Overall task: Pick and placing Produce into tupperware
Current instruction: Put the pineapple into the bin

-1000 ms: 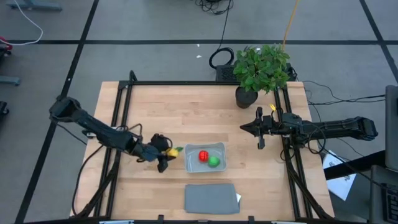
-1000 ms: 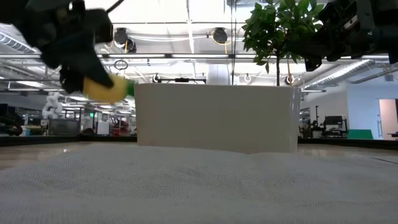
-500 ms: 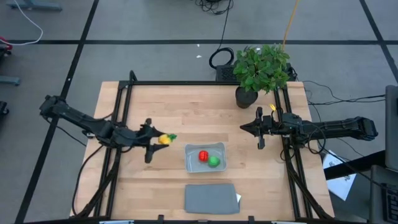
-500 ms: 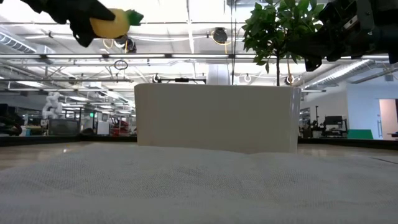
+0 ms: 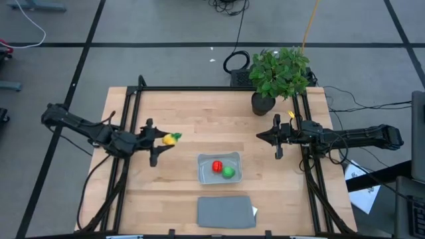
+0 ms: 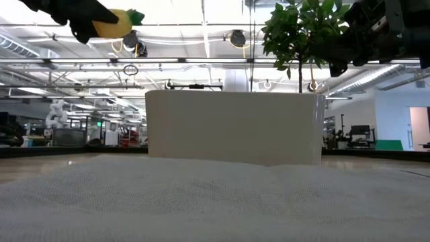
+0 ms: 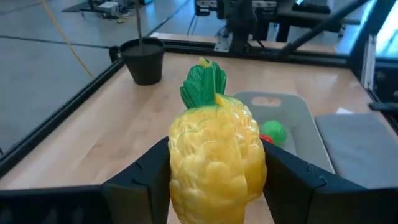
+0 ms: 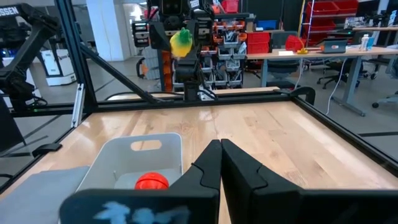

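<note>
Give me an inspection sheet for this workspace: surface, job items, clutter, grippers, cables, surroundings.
Surface: wooden table top inside a black frame.
Job items: round red piece and round green piece lie in the tupperware; yellow piece is held above the table, left of the tub.
Clutter: grey cloth near the front edge; potted plant at the back.
Grippers: left gripper shut on the yellow piece; right gripper shut, empty, waiting at the right.
Cables: black coil on the floor behind the table.
Surroundings: grey floor; papers at the right.
</note>
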### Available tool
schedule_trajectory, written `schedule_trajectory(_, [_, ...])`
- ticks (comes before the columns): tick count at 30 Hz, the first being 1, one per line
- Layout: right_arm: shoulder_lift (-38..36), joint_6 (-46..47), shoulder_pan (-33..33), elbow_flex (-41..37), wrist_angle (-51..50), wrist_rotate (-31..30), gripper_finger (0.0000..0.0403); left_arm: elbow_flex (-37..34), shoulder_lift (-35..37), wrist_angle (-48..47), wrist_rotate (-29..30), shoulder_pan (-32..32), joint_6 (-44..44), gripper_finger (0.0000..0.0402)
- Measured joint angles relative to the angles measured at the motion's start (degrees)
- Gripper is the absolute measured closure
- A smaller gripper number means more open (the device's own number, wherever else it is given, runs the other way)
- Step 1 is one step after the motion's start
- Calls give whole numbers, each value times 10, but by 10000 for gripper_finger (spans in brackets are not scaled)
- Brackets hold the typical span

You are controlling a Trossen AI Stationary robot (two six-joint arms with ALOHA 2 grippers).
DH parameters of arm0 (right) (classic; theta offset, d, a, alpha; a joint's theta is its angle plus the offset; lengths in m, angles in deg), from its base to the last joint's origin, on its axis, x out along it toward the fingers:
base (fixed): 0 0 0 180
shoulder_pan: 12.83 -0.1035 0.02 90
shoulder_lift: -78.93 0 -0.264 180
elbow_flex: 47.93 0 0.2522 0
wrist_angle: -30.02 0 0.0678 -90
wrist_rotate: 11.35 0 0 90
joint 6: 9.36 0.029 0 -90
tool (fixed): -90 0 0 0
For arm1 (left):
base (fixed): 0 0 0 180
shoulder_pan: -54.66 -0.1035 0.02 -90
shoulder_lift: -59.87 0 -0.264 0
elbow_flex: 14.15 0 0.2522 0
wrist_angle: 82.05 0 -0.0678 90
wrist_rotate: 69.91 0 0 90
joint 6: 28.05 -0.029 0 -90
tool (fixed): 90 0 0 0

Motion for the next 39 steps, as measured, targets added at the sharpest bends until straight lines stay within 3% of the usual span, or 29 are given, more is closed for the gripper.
schedule_trajectory(7, [0,0,0,0,12,0,403,0,-44,63,-18,-34,24,207])
schedule_trajectory(17, [0,0,0,0,16,0,403,4,-177,232,-138,-104,8,206])
schedule_trajectory(22, [0,4,0,0,16,0,403,71,-254,184,-158,-130,18,206])
schedule_trajectory(27, [0,4,0,0,16,0,403,168,-347,113,-214,-141,13,206])
schedule_trajectory(39, [0,3,0,0,12,0,403,328,-549,91,-290,-141,-23,206])
